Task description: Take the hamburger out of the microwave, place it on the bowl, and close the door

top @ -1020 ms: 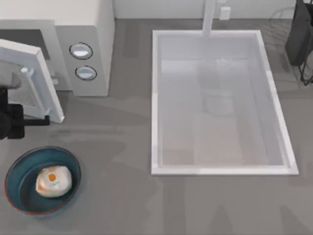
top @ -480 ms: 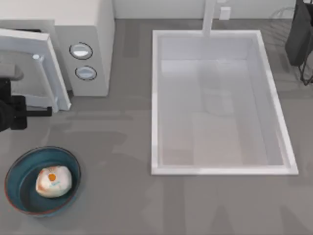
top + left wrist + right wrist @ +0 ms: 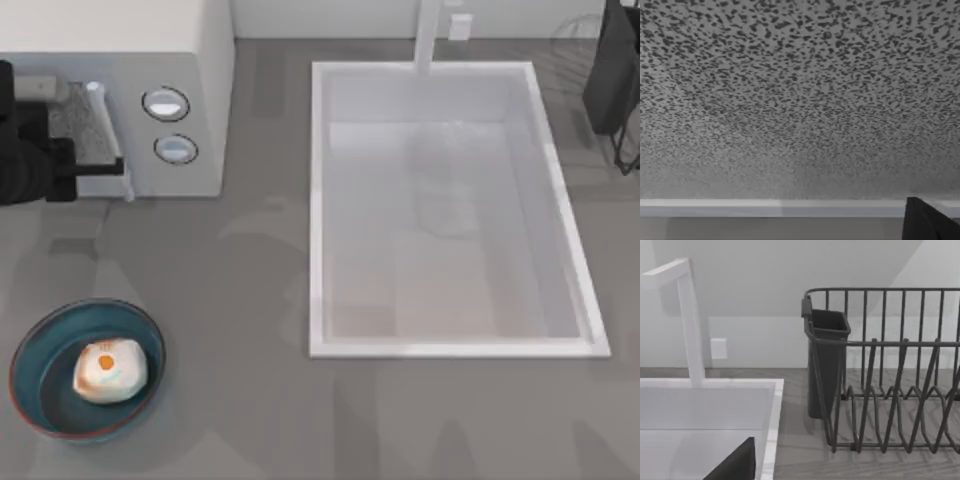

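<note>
Hamburger [image 3: 109, 369] sits in the bowl [image 3: 38, 345] near the table's front-left corner, well apart from the microwave [image 3: 190, 60], so that part looks done. What's left is the door [image 3: 90, 135], which looks nearly flush w/ the front, handle bar [image 3: 105, 140] just left of the two dials [image 3: 167, 104].

Risks from here: door may not be fully seated. If I pull off too soon it could swing open a bit. If I push harder than needed, I could shove the whole microwave back, or scrape along the mesh. On retreat, a finger could catch the handle and drag the door open again. A low sweep toward the front could also clip the bowl, tho it's well clear now.

Pose: my left gripper [image 3: 100, 178] is at the door's lower edge, arm reaching in from the table's left, wrist cam right up against the mesh window [image 3: 800, 100]. Can't tell if its fingers are apart or together. Right arm is held back toward the front-right, facing the dish rack [image 3: 880, 370] and the sink's back-right corner; can't tell its fingers' state either.
</note>
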Available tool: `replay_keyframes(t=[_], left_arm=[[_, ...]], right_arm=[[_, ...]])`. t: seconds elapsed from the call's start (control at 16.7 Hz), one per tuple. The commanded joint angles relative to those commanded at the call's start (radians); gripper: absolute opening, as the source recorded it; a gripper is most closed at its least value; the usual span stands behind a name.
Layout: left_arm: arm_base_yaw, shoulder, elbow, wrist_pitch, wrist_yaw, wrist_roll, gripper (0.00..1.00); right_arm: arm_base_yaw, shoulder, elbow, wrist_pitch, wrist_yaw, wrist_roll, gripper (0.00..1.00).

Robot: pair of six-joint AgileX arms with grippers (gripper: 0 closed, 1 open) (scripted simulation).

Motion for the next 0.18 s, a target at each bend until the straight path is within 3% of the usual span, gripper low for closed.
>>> replay_keyframes(t=[0.18], left_arm=[[-0.001,0.033,0.035,-0.004,0.000,0.000,0.00]], right_arm=[[0.000,0.000,0.000,0.000,0.000,0.000,1.00]])
